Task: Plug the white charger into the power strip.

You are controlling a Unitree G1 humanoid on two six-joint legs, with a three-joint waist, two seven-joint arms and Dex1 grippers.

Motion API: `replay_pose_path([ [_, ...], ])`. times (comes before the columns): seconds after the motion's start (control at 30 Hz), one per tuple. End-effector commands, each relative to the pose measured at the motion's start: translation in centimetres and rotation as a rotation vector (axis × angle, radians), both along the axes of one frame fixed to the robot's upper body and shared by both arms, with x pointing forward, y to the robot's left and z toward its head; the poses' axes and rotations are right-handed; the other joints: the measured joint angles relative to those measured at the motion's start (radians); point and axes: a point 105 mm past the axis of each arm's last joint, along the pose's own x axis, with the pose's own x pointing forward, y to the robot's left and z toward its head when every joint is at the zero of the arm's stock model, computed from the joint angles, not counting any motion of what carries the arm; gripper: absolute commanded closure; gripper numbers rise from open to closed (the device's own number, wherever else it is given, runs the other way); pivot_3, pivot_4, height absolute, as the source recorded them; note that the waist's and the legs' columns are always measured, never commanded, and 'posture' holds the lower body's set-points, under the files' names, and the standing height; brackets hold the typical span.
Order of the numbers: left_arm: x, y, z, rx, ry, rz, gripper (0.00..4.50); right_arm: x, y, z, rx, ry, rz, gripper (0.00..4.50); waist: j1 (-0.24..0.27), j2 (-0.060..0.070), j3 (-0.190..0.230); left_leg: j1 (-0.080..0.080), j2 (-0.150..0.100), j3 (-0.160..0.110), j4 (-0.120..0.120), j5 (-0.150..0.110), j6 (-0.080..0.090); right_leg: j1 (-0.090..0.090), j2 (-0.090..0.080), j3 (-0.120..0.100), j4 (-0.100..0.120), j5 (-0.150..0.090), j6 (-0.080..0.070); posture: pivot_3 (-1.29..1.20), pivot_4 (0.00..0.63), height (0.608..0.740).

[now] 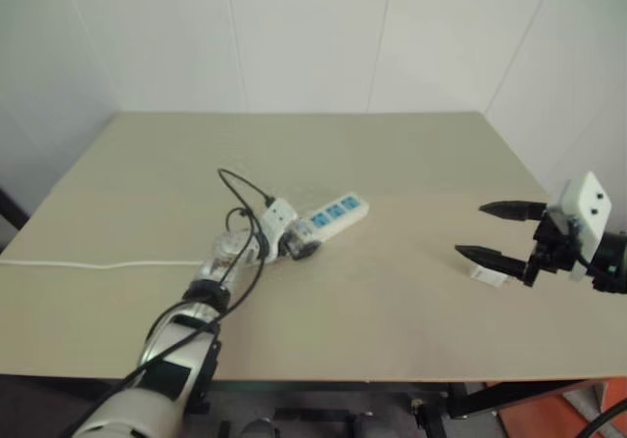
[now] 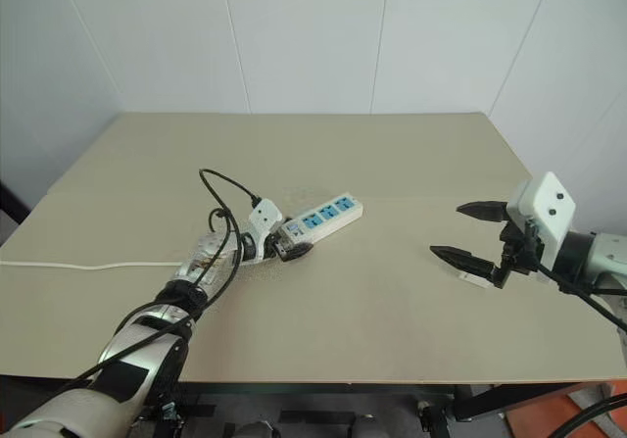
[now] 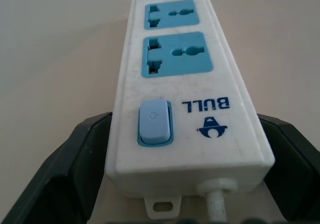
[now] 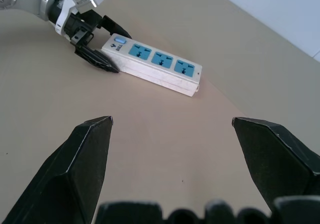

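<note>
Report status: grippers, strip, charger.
Left gripper open, astride switch end of strip. Right gripper open, empty, above charger on table. Sockets unobstructed.

The power strip [image 2: 319, 217] lies on the table [image 2: 392, 154] near its middle, its switch end nearer and to the left, its other end farther and to the right; the left gripper [image 2: 287, 243] sits at the switch end, a finger on either side; the white charger [image 2: 474, 279] lies well to the right, under the right gripper [image 2: 462, 232]; the cord [image 2: 88, 266] runs left along the table.
</note>
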Motion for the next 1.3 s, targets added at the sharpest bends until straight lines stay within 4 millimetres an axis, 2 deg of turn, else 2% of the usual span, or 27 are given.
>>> replay_pose_path([
  [0.03, 0.7, -0.1, 0.3, 0.022, -0.024, 0.037, 0.0, -0.6, 0.2, 1.4, 0.014, -0.056, 0.005, 0.03, 0.001, 0.0, 0.0, 0.0, 0.0, 0.0, 0.0, 0.0, 0.0, 0.0, 0.0, 0.0, 0.0, 0.0, 0.0, 0.0, 0.15, 0.74],
  [0.23, 0.7, -0.3, -0.2, 0.021, -0.006, 0.049, 0.0, -1.0, 0.2, 1.2, 0.018, -0.054, -0.002, 0.03, 0.002, 0.0, 0.0, 0.001, 0.0, 0.0, 0.0, 0.0, 0.0, 0.001, 0.0, 0.0, 0.0, 0.0, 0.0, 0.0, 0.15, 0.74],
  [0.33, 0.5, -0.6, -0.2, 0.01, -0.003, 0.018, 0.58, -1.2, 0.2, 1.2, 0.016, -0.056, -0.008, 0.0, 0.001, 0.0, 0.0, 0.001, 0.0, 0.0, 0.001, 0.0, 0.0, 0.001, 0.0, 0.0, 0.0, 0.0, 0.001, 0.0, 0.15, 0.74],
  [0.37, 0.4, -0.7, -0.2, 0.0, 0.0, 0.011, 0.94, -1.2, 0.2, 1.2, 0.015, -0.056, -0.009, 0.0, 0.001, 0.0, 0.0, 0.001, 0.0, 0.0, 0.001, 0.0, 0.0, 0.001, 0.0, 0.0, 0.0, 0.0, 0.001, 0.0, 0.15, 0.74],
  [0.4, 0.4, -0.8, 0.0, -0.008, 0.001, 0.002, 1.12, -1.2, 0.2, 1.2, 0.015, -0.057, -0.011, 0.0, 0.001, 0.0, 0.0, 0.001, 0.0, 0.0, 0.0, 0.0, 0.0, 0.001, 0.0, 0.0, 0.001, 0.0, 0.001, 0.0, 0.15, 0.74],
  [0.57, -0.4, -1.2, 0.2, -0.051, 0.021, -0.075, 1.11, -1.1, 0.3, 1.1, 0.019, -0.058, -0.009, 0.0, 0.001, 0.0, 0.0, 0.001, 0.0, 0.0, 0.0, 0.0, 0.0, 0.001, 0.0, 0.0, 0.0, 0.0, 0.001, 0.0, 0.15, 0.74],
  [0.83, -4.3, -0.6, 0.8, -0.022, 0.008, -0.39, 1.11, -1.1, 0.3, 0.9, 0.021, -0.05, -0.007, 0.0, 0.0, 0.0, 0.0, 0.0, 0.0, 0.0, 0.0, 0.0, 0.0, 0.001, 0.0, 0.0, 0.0, 0.0, 0.001, 0.0, 0.15, 0.74],
  [1.07, -8.9, -0.3, -0.1, 0.051, 0.017, -0.596, 1.11, -1.1, 0.6, 0.7, 0.039, -0.047, 0.002, 0.0, -0.002, 0.0, -0.001, 0.0, 0.001, 0.0, 0.0, 0.0, 0.0, 0.0, 0.0, 0.0, 0.0, 0.0, 0.0, 0.0, 0.15, 0.74],
  [1.2, -9.2, -1.0, -0.3, 0.051, -0.004, -0.593, 1.11, -0.9, 0.6, 0.7, 0.045, -0.047, 0.001, 0.0, 0.005, 0.0, -0.001, 0.0, 0.0, 0.0, 0.001, 0.0, 0.0, 0.001, 0.0, 0.0, 0.001, 0.0, 0.0, 0.0, 0.15, 0.74],
  [1.3, -8.8, -1.3, 0.7, 0.013, -0.023, -0.581, 0.09, -0.8, 0.8, 0.8, 0.049, -0.049, 0.003, 0.0, 0.004, 0.0, -0.001, 0.0, 0.0, 0.0, 0.001, 0.0, 0.0, 0.001, 0.0, 0.0, 0.0, 0.0, 0.001, 0.0, 0.15, 0.74],
])
